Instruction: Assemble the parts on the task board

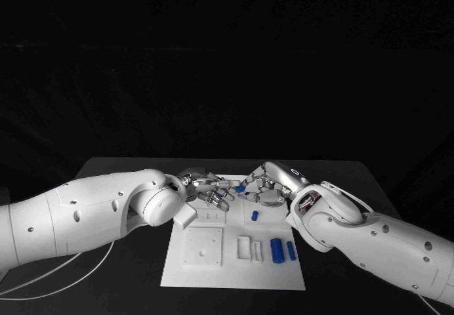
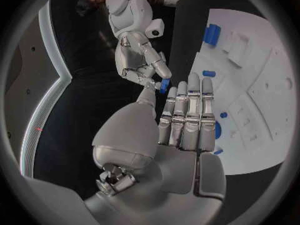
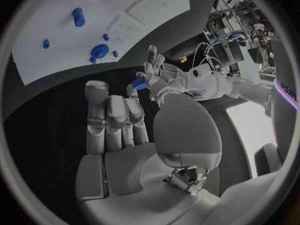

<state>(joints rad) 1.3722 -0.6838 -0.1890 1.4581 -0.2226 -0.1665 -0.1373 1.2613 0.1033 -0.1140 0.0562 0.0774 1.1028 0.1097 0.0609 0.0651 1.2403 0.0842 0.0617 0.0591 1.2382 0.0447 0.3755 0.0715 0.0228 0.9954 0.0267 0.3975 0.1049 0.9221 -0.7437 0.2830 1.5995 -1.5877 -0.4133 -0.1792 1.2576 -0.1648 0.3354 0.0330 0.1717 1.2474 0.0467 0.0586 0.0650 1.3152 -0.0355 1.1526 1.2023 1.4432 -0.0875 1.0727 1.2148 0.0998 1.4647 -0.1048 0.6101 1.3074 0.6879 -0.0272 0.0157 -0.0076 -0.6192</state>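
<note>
Far end of the flat white task board [image 1: 233,272] is hidden behind both hands. Silver left hand [image 1: 206,189] and silver right hand [image 1: 267,184] meet fingertip to fingertip above it, the right one alone pinching one small blue part [image 1: 240,188]. Blue cylinder [image 1: 276,250] and slim blue peg [image 1: 291,250] lie near the board's right edge.

Both white arms are reaching inward from the sides, bending at the elbow; the left hand [image 1: 206,189] and the right hand [image 1: 263,183] are meeting fingertip to fingertip, their fingers [image 2: 187,110] lying straight and close together, thumbs extending forward; the right hand alone is pinching a small blue piece [image 1: 240,188].
</note>
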